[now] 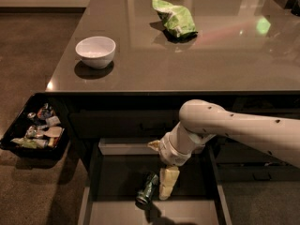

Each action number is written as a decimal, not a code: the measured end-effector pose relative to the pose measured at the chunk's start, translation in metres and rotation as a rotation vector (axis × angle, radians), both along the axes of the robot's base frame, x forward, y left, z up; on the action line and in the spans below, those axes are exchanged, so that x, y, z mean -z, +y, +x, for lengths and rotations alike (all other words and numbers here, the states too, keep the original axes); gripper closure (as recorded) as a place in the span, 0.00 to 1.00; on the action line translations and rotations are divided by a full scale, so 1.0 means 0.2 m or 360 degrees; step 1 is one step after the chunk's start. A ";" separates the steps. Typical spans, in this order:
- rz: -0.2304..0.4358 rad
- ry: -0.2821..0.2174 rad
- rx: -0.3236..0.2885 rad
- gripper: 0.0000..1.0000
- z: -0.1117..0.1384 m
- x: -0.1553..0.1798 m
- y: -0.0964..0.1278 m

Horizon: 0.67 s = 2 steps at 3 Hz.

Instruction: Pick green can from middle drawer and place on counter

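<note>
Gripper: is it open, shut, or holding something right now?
Gripper: down in the middle drawer, right beside the green can; it is open.

Tool (165, 191) hangs in middle drawer (117, 179) just beside green can (147, 195)

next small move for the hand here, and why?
Probably ease the hand sideways and down onto the green can. The can lies on its side on the middle drawer floor, close beside the hand, which hangs inside the drawer and does not appear to hold it.
</note>
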State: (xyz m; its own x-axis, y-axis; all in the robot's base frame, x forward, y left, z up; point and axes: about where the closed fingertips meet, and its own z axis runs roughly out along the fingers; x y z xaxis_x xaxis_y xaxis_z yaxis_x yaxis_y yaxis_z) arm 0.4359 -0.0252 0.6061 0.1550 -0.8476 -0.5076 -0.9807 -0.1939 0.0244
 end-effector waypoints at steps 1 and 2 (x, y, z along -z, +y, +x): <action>0.0029 0.0018 -0.0024 0.00 0.01 0.23 0.02; -0.0029 -0.0032 -0.0072 0.00 0.06 0.50 0.06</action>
